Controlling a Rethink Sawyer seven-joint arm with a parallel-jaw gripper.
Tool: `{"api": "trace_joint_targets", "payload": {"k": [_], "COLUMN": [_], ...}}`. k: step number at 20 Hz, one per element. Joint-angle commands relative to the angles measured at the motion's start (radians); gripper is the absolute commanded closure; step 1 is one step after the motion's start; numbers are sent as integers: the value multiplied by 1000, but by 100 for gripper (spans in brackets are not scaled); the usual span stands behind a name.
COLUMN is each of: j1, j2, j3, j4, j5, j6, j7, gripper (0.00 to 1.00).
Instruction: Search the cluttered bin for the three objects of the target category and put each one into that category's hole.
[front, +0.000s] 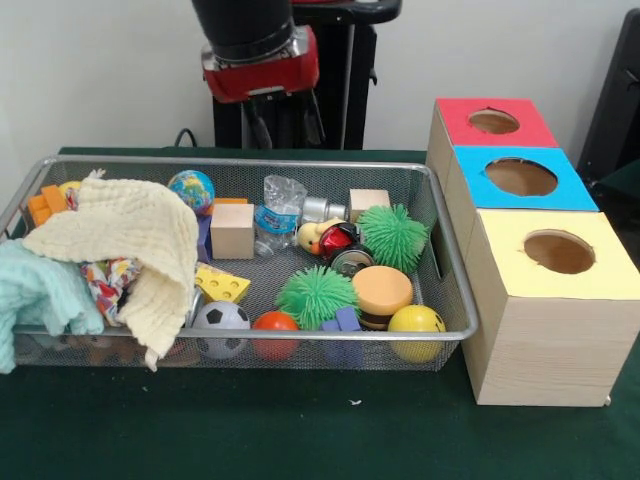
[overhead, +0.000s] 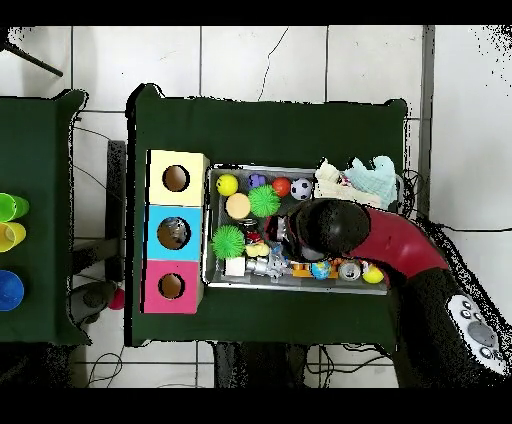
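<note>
The arm's red wrist (front: 260, 62) hangs above the far rim of the wire bin (front: 452, 290); its fingers show above that rim, spread apart. Likely targets, the two green spiky balls (front: 393, 236), lie in the bin's nearer half on the side toward the three-hole box (front: 540, 300), so the coming reach probably runs down and toward that box

Green table (front: 300, 440) under bin (front: 455, 325), box (front: 540, 340)
</note>
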Motion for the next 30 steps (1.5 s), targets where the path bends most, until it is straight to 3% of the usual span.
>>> {"api": "trace_joint_targets", "payload": {"k": [1,8,18,22,24,30], "j1": [103,206,306,304,275,201], "j2": [74,140,180,169,170,146], "j3": [-167,-313,-415,-420,-401,-321], "j4": [21,-62,-185,-182,-147,-46], "j5": [-115,-196,-358,-319,-243,-15], "j6": [-120,-150,-120,-123,-188,-137], "j7": [278,282,139,173,237,259], "gripper": [0,0,0,0,0,0]}}
